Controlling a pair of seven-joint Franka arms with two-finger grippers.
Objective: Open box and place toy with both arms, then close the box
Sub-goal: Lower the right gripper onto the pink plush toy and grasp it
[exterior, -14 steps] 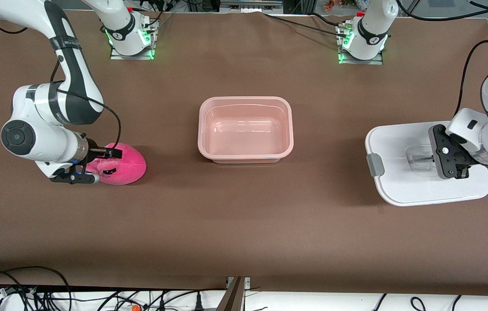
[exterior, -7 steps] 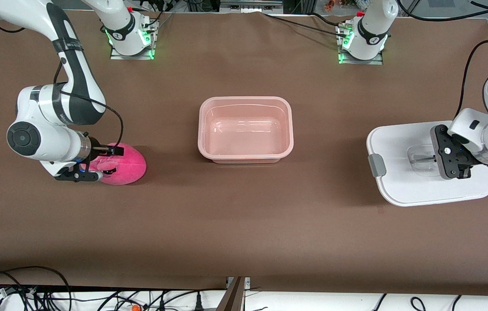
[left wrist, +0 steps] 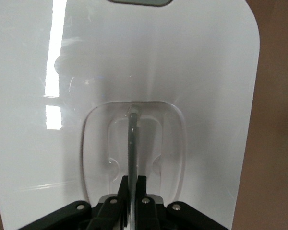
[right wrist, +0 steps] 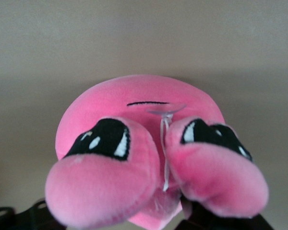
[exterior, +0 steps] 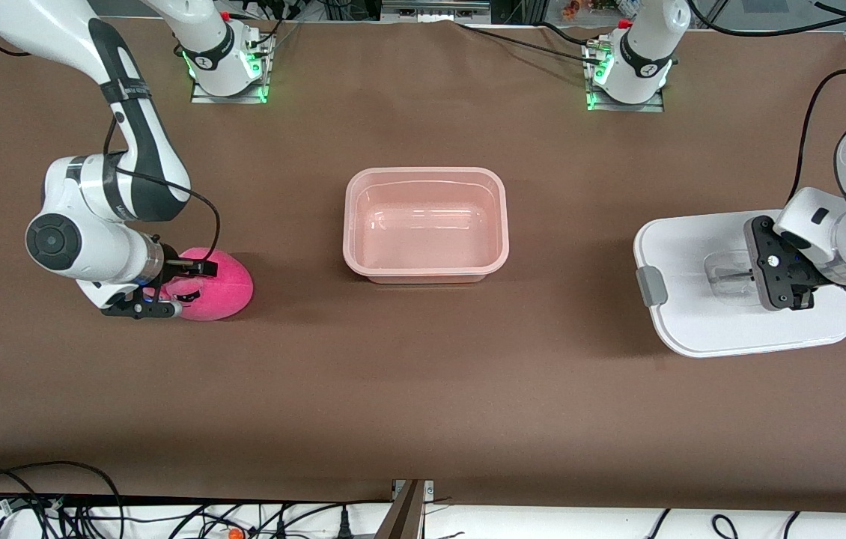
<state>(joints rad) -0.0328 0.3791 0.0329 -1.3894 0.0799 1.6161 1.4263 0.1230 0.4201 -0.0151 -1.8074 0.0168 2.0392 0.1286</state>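
Currently the pink box (exterior: 426, 224) sits open and empty near the middle of the tabletop, its rim bare all round. Its white lid (exterior: 700, 329) is held up above the tabletop toward the left arm's end, well apart from the box, with a grey clip (exterior: 650, 285) on the edge facing the box. The left gripper (exterior: 776, 274) is holding the lid up, its fingers pinched shut on the clear handle (left wrist: 133, 143) in the lid's recess. Toward the right arm's end, the pink toy (exterior: 222, 283) rests on the tabletop, and the right gripper (exterior: 180, 286) has its fingers spread around it, one on each side.
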